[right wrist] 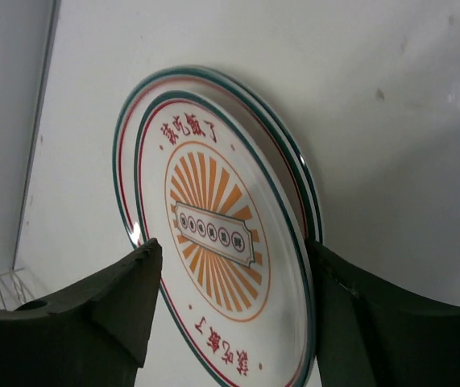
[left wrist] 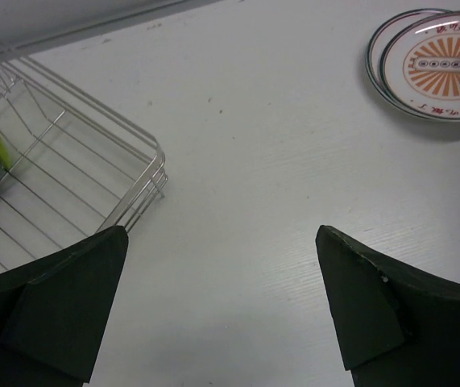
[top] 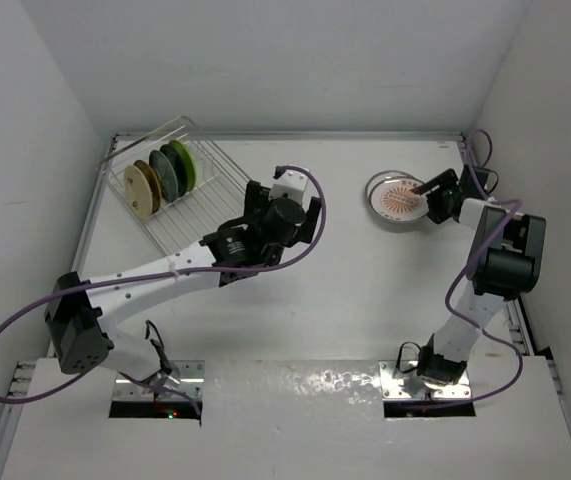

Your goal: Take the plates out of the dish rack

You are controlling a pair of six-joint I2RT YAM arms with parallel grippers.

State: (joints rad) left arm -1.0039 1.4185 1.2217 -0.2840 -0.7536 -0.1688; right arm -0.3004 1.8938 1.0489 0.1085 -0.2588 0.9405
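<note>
1. Counting what is already out, we find the sunburst plate (right wrist: 213, 234) lying face up on the table (top: 345, 300) at the far right, well apart from the dish rack (top: 190, 215).
2. Both wrist views show another rim around it. We judge from this that a second plate (right wrist: 126, 161) lies underneath, so two plates are unloaded and stacked together.
3. Five plates are left in the rack, upright and side by side in its far-left slots: two tan plates (top: 143, 187), two dark green plates (top: 163, 172) and the lime green plate (top: 182, 163). The part of the rack nearer the arms shows only wire.
4. The right claw (right wrist: 231, 258) sits low at the near-right edge of the stack. Its fingers are spread wide on either side of the sunburst plate and grip nothing, so we read it as released and this set-down as nearly finished.
5. The left claw (left wrist: 221, 242) hangs over bare table just beside the rack's right corner. Its fingers are also wide apart and hold nothing.
6. Our tally is two plates out and five to go, well under halfway. We judge that the lime green plate is the likeliest next pick for the left arm, since it faces the open wire side.
</note>
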